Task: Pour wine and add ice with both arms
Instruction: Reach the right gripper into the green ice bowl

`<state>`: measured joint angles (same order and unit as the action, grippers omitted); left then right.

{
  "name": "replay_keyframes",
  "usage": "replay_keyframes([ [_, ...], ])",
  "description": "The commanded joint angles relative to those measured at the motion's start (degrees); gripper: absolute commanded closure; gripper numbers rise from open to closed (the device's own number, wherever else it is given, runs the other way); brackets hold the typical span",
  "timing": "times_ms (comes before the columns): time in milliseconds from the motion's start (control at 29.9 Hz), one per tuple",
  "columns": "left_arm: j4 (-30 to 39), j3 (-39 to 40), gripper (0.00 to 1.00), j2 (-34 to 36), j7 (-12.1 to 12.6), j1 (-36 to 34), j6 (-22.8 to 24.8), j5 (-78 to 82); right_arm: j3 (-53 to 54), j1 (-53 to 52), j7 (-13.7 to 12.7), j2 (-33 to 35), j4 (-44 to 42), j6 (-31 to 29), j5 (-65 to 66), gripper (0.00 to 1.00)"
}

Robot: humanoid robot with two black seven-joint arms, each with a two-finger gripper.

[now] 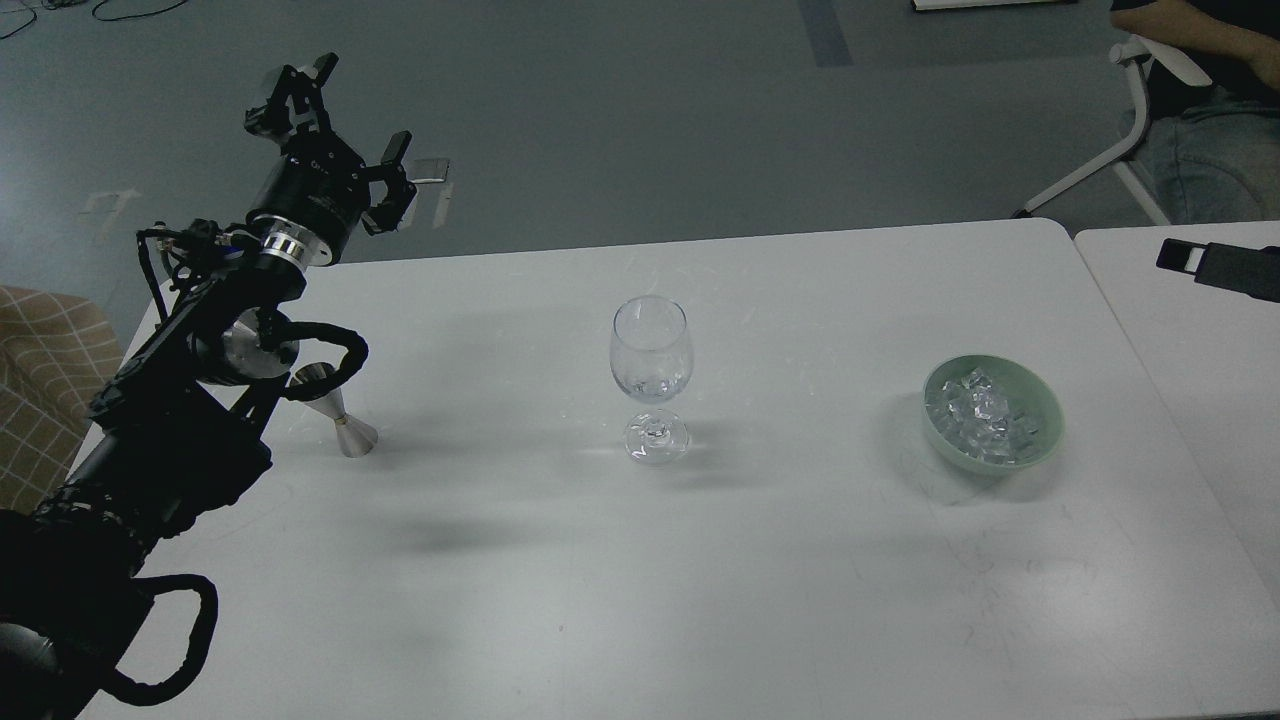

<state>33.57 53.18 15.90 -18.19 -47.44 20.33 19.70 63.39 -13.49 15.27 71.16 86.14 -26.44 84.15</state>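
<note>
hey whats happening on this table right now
A black robot arm's left hand is raised above the far left corner of the white table, fingers spread open and holding nothing. A silver metal jigger stands beside that arm. A clear stemmed wine glass stands upright mid-table, and a pale green bowl of clear ice chunks sits to the right. The right hand is only partly visible, at the right edge.

- The metal jigger (340, 420) on the table's left is partly hidden behind the left arm (190, 400).
- A seated person (1200, 90), far right, is cut off by the edge.
- The black right hand is cut at the right edge.
</note>
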Motion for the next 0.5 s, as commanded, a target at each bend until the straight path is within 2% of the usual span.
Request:
replay_keyframes([
  [0,0.0,0.0,0.02,-0.5,0.0,-0.2,0.1,0.0,-0.4,-0.4,1.5,-1.4,0.4,-1.6,5.8,0.0],
  [234,0.0,0.0,0.02,-1.8,0.0,0.0,0.1,0.0,-5.8,-1.9,1.6,-6.1,0.2,-1.6,16.6,0.0],
  [468,0.0,0.0,0.02,-2.2,0.0,0.2,0.1,0.1,-17.9,-10.8,2.0,-9.5,-0.8,-1.6,23.2,0.0],
])
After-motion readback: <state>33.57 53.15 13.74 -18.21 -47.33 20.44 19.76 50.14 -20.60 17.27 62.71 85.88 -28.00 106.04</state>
